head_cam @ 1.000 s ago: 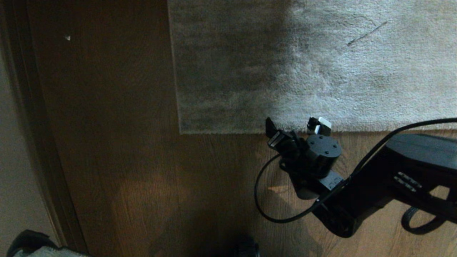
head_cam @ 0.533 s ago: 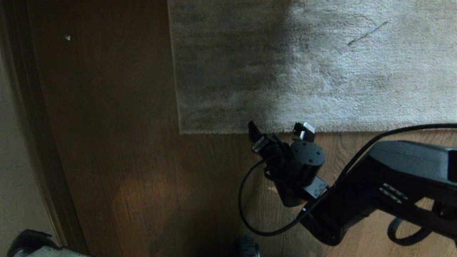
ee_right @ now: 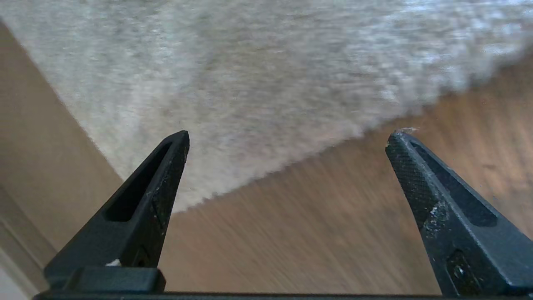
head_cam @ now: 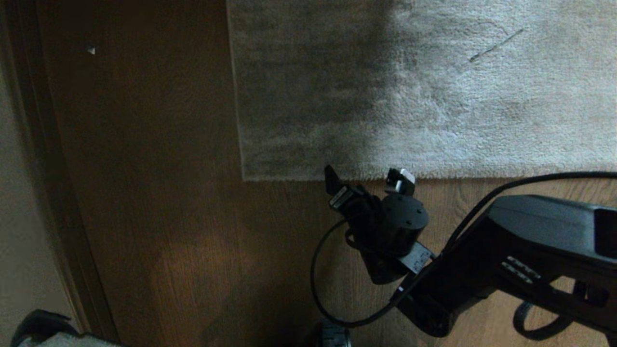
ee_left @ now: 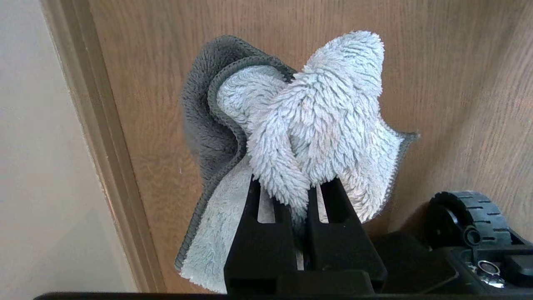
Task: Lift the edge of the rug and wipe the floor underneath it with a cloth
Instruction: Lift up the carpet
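Our right pincer point(head_cam: 365, 179) sits just right of the head view's centre with its jaws spread wide and nothing between them, tips at the near border of the rug edge point(head_cam: 299, 177). That border runs level across the middle of the frame, and the rug's corner lies a little left of the pincer. In the head view we cannot tell whether the tips touch the pile. The right wrist view adds what the head view lacks: one black finger point(ee_right: 162, 175) overlaps the grey pile near the corner, while the other stands over bare floor point(ee_right: 312, 216) just beside the rug's border.

Our left pincer point(ee_left: 297, 216) is clenched on the cloth point(ee_left: 316, 112), a pale fluffy rag with a darker grey stitched hem, bunched above the fingers. Only the left wrist view shows this grip; in the head view we see just a scrap of pale fabric at the lower left corner.

The floor point(head_cam: 159, 193) fills the left and lower parts of the head view, brown and wood-grained. A baseboard point(ee_left: 104, 137) runs beside a pale wall in the left wrist view, and a black wheel point(ee_left: 470, 212) shows at its lower right.

We can read no writing or labels anywhere.
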Motion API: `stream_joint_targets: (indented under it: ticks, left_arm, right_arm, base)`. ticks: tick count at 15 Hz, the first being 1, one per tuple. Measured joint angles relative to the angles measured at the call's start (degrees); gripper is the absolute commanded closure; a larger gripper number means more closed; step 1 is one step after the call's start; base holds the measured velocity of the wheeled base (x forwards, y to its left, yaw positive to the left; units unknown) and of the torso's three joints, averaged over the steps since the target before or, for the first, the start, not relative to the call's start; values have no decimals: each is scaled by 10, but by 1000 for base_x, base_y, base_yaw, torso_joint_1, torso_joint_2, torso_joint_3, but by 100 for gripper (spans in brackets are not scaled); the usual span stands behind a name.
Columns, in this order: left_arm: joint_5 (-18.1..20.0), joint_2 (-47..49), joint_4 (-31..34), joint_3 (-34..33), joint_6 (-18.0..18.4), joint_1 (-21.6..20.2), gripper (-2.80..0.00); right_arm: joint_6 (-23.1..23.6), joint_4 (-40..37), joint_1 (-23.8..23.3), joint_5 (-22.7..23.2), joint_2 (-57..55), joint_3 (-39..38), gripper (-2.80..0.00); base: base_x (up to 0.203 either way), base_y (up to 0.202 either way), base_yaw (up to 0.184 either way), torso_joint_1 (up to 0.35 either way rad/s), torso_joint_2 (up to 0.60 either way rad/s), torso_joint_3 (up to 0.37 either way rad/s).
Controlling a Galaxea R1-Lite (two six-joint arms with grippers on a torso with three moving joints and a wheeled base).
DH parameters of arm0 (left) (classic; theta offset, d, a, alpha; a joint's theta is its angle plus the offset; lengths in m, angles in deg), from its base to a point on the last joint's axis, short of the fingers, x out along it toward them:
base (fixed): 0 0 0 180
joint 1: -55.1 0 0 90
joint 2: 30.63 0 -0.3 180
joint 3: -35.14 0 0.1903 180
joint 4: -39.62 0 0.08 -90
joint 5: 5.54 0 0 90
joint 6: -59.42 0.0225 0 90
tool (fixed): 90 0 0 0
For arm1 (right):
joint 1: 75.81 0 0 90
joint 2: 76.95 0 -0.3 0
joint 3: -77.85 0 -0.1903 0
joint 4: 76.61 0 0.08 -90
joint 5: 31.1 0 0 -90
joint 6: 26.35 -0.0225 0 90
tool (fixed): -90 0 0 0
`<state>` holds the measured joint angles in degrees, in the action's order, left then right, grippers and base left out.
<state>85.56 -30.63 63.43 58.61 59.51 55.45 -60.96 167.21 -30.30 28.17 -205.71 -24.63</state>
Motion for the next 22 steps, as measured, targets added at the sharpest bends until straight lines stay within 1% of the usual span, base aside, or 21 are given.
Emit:
stream_joint_targets:
  ticks: [3,8,11,16,22]
  left_arm:
    - [0,0,0,0,0,0,0]
    - [0,0,0,0,0,0,0]
    - [0,0,0,0,0,0,0]
    - [0,0,0,0,0,0,0]
    - [0,0,0,0,0,0,0]
  right_arm:
    - [1,0,0,0,-18,28,-280]
    - [-9,0,1,1,-42,40,-280]
    - [-9,0,1,1,-51,60,-280]
    - [-1,0,-4,-1,-62,103,-280]
    - [23,-1,-16,2,-64,155,-280]
  base:
    - [0,0,0,0,0,0]
    - [0,0,0,0,0,0]
    - [0,0,0,0,0,0]
    - [0,0,0,0,0,0]
    - [0,0,0,0,0,0]
